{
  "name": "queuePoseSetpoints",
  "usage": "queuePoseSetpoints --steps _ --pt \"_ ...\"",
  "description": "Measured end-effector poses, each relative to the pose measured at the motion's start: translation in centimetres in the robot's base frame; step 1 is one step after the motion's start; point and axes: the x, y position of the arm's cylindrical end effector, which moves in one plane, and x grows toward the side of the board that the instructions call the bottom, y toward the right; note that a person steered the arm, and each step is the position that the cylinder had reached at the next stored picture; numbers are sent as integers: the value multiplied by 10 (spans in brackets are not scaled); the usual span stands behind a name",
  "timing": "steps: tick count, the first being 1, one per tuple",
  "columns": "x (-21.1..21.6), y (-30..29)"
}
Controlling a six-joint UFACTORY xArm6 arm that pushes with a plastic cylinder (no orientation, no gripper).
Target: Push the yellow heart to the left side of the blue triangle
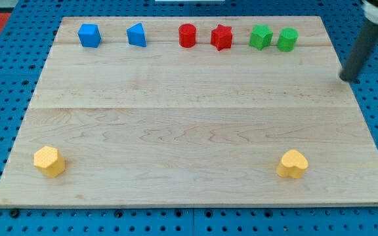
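The yellow heart [293, 164] lies near the view's bottom right of the wooden board [189, 124]. The blue triangle [136, 35] sits in the row along the view's top, second from the left. My tip [346, 80] is at the board's right edge, near the view's top right. It is well above the yellow heart, far to the right of the blue triangle, and touches no block.
The top row also holds a blue cube [89, 35] left of the triangle, then a red cylinder [187, 35], a red star [221, 37], a green star [261, 37] and a green cylinder [287, 39]. A second yellow block [49, 160] lies at the bottom left.
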Motion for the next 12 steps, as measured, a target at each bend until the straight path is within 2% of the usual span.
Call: queuePoseSetpoints --steps 1,3,4,5,6,7,8,9,10,11,12 --pt "114 -18" --pt "140 -157" --pt "137 -245" --pt "129 -308" --pt "137 -323" --pt "133 -268" --pt "167 -259" --pt "169 -255" --pt "197 -279" --pt "178 -336" --pt "121 -341"
